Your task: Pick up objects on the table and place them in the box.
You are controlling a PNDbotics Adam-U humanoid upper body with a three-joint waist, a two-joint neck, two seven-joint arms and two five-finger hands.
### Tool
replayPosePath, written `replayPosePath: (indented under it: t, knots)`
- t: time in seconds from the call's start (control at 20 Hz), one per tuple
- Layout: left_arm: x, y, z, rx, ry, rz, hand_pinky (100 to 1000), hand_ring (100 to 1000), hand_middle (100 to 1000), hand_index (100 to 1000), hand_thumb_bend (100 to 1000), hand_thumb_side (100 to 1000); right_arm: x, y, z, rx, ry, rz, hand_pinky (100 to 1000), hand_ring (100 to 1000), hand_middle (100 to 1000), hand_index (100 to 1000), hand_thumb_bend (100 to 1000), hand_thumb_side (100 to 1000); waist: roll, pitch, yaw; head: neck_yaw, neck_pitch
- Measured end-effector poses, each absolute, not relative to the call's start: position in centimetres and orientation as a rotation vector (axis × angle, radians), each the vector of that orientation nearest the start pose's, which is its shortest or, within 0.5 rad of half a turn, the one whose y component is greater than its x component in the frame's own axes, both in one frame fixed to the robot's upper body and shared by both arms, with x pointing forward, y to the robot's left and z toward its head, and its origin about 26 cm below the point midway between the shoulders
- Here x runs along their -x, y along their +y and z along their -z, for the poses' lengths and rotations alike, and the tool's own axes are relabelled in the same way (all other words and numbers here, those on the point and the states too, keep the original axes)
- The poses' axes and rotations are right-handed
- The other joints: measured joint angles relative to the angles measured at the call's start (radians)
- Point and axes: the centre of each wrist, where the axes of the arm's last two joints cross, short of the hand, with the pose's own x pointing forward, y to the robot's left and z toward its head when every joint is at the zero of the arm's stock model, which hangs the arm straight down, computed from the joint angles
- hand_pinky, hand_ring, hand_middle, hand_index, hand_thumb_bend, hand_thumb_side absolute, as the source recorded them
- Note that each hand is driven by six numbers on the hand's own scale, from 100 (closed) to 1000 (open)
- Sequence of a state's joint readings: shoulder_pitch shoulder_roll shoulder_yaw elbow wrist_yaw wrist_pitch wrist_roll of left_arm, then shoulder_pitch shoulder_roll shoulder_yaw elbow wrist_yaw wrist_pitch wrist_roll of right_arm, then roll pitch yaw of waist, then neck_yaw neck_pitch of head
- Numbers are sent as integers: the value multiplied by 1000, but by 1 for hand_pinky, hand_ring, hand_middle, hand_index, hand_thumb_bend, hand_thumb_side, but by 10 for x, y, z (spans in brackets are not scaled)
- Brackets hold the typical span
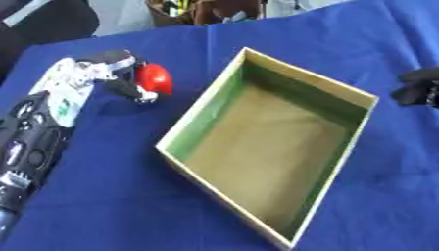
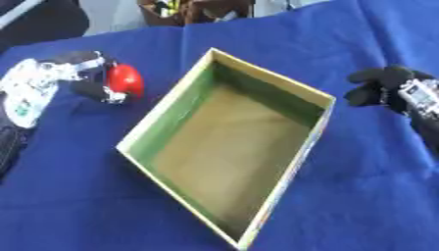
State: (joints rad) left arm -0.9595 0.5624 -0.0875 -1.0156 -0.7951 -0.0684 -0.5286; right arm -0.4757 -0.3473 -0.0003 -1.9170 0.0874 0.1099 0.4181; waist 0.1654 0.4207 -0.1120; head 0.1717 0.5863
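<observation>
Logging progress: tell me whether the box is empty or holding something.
Empty: the open cardboard box shows only bare brown floor; the red round object is outside.

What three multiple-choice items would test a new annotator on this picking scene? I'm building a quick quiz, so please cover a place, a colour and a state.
1. Where is the red object?
A. Inside the box
B. Left of the box, at the left hand
C. By the right hand

2. What colour are the box's inner walls?
A. Green
B. Red
C. White

3. What is the left hand doing?
A. Resting flat and open
B. Curling its fingers round the red object
C. Reaching into the box

Answers:
1 B: the red object sits outside the box's left wall, within the left hand's fingers.
2 A: green shows along the inside walls above a tan floor.
3 B: fingers and thumb wrap either side of it, while the right hand stays open at the right edge, holding nothing.
</observation>
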Motion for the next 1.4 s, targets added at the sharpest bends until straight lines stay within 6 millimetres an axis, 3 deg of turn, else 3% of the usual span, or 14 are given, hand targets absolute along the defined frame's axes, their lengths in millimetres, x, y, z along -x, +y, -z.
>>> replayPosePath:
  t: [0.15,0.3,0.35,0.4,0.7,1.05,1.4]
  knots:
    - [-466,319,-255,-904,-1361,1316,100,346,430,661,100,441,-326,-250,-238,67,-2102,-883,769,750,547,790,100,1000,0,-1,0,-1,0]
    - [-465,318,-257,-927,-1383,1288,100,338,421,650,100,448,-326,-250,-237,66,-2102,-882,770,750,548,790,100,1000,-1,-5,1,-2,0]
    - [-465,318,-257,-933,-1388,1280,100,334,415,643,100,513,-326,-250,-237,66,-2102,-882,770,750,548,790,100,1000,-1,-7,2,-2,0]
    - [-465,317,-258,-938,-1393,1274,100,332,413,641,100,458,-326,-250,-237,66,-2102,-881,770,750,548,790,100,1000,-1,-10,2,-2,0]
    - [-463,314,-263,-940,-1436,1248,100,318,399,623,100,477,-326,-249,-235,57,-2101,-874,771,751,548,791,100,1000,-5,-25,9,-5,3]
    - [-456,303,-281,-917,-1530,1238,100,294,377,599,100,495,-325,-248,-232,48,-2096,-863,772,752,549,791,100,1000,-8,-42,16,-9,10]
    - [-435,284,-314,-898,-1706,1323,100,291,376,602,100,454,-325,-248,-230,45,-2091,-838,773,754,552,791,100,1000,-15,-70,33,-32,24]
